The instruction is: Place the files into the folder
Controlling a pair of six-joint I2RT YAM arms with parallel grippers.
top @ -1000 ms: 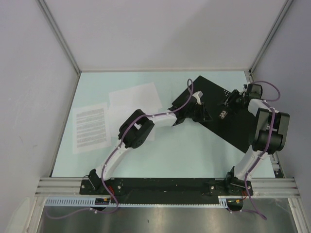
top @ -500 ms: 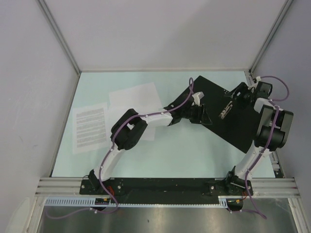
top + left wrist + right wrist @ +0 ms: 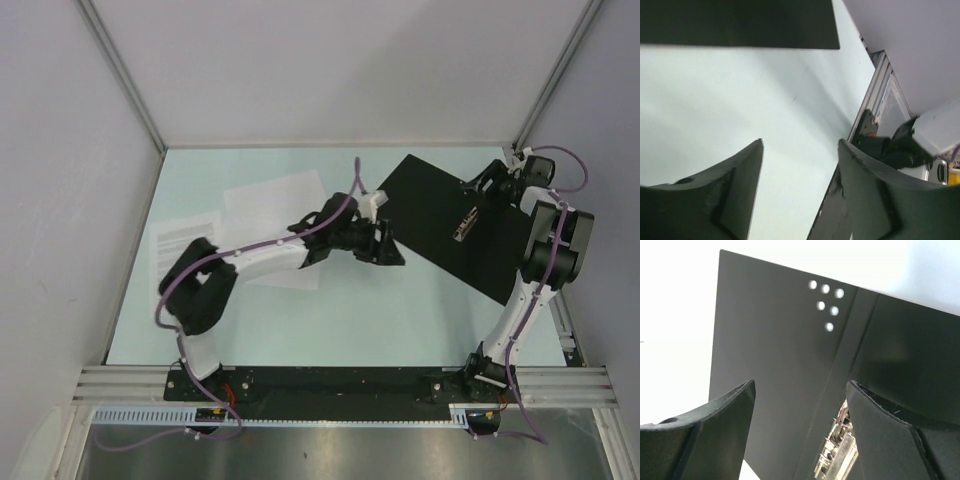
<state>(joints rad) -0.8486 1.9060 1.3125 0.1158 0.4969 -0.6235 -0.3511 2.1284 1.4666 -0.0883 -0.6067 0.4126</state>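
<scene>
On the table (image 3: 400, 310), the 3 files (image 3: 275, 197) lie flat at left, well apart from the open folder (image 3: 440, 215) at right; they are probably light, limp and slick, best pinched at an edge, while the left gripper (image 3: 800, 145) and right gripper (image 3: 800, 385) gape empty.

Printed sheet (image 3: 180, 235): half toward the near edge hidden from you under the left arm (image 3: 250, 262); text too small to read.
Blank sheets (image 3: 272, 195): you can't tell one from two; near side covered.
Folder (image 3: 440, 215): far-right corner behind the right arm (image 3: 545, 240).
</scene>
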